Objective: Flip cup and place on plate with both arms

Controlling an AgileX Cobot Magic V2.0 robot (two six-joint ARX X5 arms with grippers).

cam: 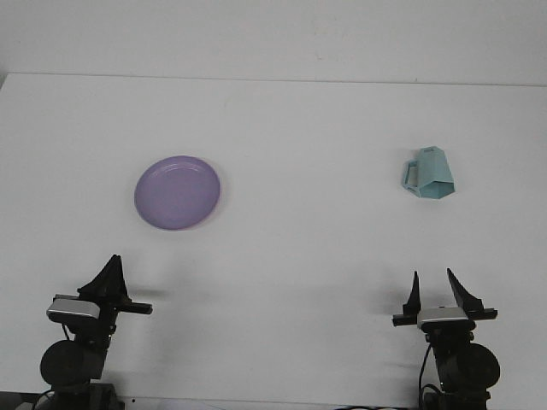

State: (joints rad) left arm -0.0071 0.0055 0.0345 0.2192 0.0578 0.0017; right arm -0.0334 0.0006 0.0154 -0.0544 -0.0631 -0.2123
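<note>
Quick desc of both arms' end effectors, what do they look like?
Both are black. The right end effector has two pointed, blade-like fingers, a silver-grey camera module beneath and a black cable near its round base. The left end effector shows a pointed triangular profile and a matching module.

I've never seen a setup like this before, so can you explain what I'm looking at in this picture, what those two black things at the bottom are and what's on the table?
This is one picture, taken from a camera that looks forward over a white table, the way the robot faces. The two black things at the bottom are the robot's grippers, the pincers at the ends of its two arms: the left gripper and the right gripper, whose fingers stand open. Neither holds anything. On the table lie a purple plate, ahead of the left arm, and a light blue cup with a handle, ahead of the right arm, apart from the plate.
</note>
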